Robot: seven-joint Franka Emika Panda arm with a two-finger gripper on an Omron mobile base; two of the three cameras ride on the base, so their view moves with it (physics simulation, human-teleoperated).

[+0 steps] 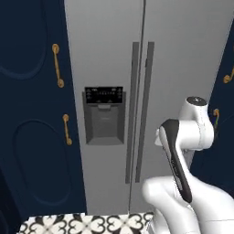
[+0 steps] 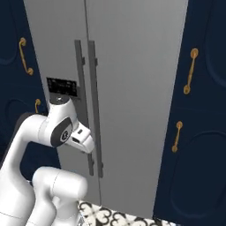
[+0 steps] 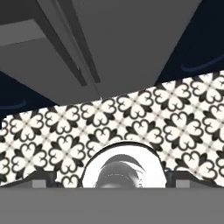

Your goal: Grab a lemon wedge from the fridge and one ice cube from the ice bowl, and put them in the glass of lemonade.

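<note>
Brushed grey metal stands before us: the fridge (image 1: pixel 183 55) with both doors shut, its two dark bar handles (image 1: pixel 140 109) running side by side down the middle seam. On its left door sits the black-panelled dispenser recess (image 1: pixel 104 114). Navy cabinets (image 1: pixel 32 114) with brass handles (image 1: pixel 57 65) flank the fridge on either side.

Our arm (image 1: pixel 183 151) is folded up in front of the fridge, with the wrist at about the height of the lower half of the bar handles and short of the doors. From the right base camera we see the gripper (image 2: pixel 84 140) hanging off the wrist just in front of the lower part of the handles, not touching them as far as we can tell.

Looking along the hand, we see the two finger tips (image 3: pixel 43 178) set far apart at the bottom corners, so the claw is spread wide with nothing between its tips. Beyond them lies the black-and-white patterned floor tile (image 3: pixel 131 118), and past that the foot of the fridge and its handles, well apart from the claw.
</note>
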